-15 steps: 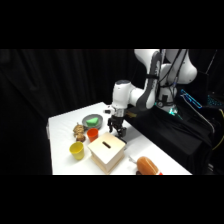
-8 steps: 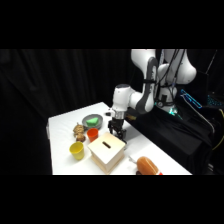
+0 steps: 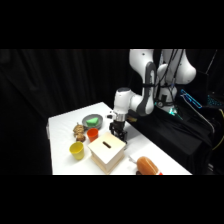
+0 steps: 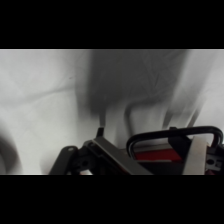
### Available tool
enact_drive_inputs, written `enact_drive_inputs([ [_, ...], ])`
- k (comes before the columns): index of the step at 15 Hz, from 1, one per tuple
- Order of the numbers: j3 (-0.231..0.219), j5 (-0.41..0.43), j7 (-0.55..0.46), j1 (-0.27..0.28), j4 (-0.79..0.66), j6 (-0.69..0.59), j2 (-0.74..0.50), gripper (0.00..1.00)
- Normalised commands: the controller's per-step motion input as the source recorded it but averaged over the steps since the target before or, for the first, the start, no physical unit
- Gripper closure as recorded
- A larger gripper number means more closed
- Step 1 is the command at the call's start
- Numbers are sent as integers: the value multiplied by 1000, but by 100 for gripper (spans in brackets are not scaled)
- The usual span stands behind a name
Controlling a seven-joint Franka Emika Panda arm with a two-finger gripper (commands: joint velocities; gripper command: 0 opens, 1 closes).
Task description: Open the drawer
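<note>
The pale wooden box [image 3: 107,154] with a dark slot [image 3: 106,145] on top stands near the table's front. My gripper [image 3: 119,136] hangs low at the box's far right side, close against it. From the side the drawer itself is hidden behind the box and gripper. In the wrist view a black curved handle [image 4: 175,133] arches over a reddish-orange strip of the drawer [image 4: 156,156] at the lower right, with a pale panel [image 4: 196,156] beside it. The gripper's black linkage [image 4: 95,157] fills the bottom edge.
A yellow cup [image 3: 77,150] stands left of the box, with an orange cup [image 3: 92,133], a brownish object [image 3: 79,131] and a grey bowl with a green object in it behind it. An orange cylinder [image 3: 147,165] lies at the front right. The white table [image 3: 62,125] ends close on the right.
The gripper has shifted slightly right and down behind the box. The box and the other objects have stayed in place.
</note>
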Motion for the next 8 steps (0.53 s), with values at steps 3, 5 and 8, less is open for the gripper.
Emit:
enact_drive_inputs([
  [3,-58,-117,7,-16,-339,214,-203,0],
  [5,-51,-141,13,-45,-346,224,-183,0],
  [8,-91,-162,23,-29,-372,227,-206,0],
])
